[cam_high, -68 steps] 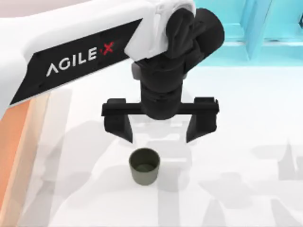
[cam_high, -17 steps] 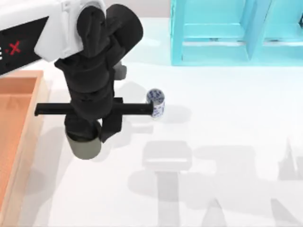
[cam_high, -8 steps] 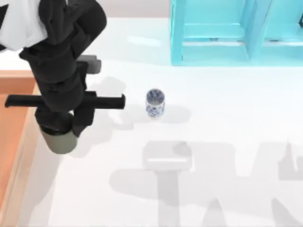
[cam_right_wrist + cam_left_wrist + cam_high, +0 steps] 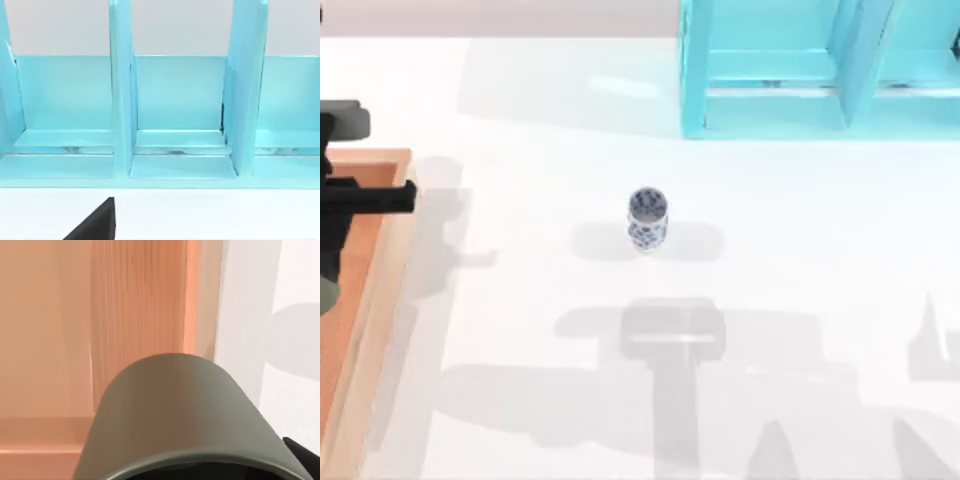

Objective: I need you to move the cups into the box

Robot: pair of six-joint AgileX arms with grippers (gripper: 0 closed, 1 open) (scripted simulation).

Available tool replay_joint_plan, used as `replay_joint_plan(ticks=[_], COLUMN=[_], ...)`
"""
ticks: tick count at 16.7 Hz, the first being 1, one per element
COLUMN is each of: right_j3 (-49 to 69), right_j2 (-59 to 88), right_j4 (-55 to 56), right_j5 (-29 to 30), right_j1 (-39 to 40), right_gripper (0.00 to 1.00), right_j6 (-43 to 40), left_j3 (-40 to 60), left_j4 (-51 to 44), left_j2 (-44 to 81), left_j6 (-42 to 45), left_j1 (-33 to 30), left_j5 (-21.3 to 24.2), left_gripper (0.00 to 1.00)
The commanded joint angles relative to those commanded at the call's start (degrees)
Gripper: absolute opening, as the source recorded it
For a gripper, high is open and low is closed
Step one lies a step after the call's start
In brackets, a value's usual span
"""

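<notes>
I hold the olive cup [image 4: 185, 415] in my left pincer [image 4: 330, 255] over the box [image 4: 375, 300] at the desk's left edge; next I lower and release, then fetch the white cup [image 4: 647, 219] mid-desk.

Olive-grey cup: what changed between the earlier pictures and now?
The left claw closed on the olive-grey cup, lifted it and carried it to the table's left, now over the box. The white floral cup and turquoise shelf stayed put.
</notes>
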Motion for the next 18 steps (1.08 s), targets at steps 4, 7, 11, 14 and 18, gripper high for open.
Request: replay_joint_plan(ticks=[4,7,11,14,18], right_j3=[0.0,0.0,0.0,0.0,0.0], right_j2=[0.0,0.0,0.0,0.0,0.0], right_j4=[0.0,0.0,0.0,0.0,0.0], right_j5=[0.0,0.0,0.0,0.0,0.0], right_j1=[0.0,0.0,0.0,0.0,0.0], right_gripper=[1.0,1.0,1.0,1.0,1.0], right_j6=[0.0,0.0,0.0,0.0,0.0], left_j3=[-2.0,-4.1,-5.9,-5.7,-9.6], left_j4=[-1.7,-3.1,-4.0,-3.8,0.3], left_j2=[-3.7,-7.5,-10.3,-10.0,-9.8], left_j6=[12.0,21.2,25.3,25.3,25.8], left_j1=[13.1,21.4,24.7,24.5,25.0], left_j5=[0.6,1.1,1.5,1.4,1.4], left_gripper=[0.0,0.0,0.0,0.0,0.0])
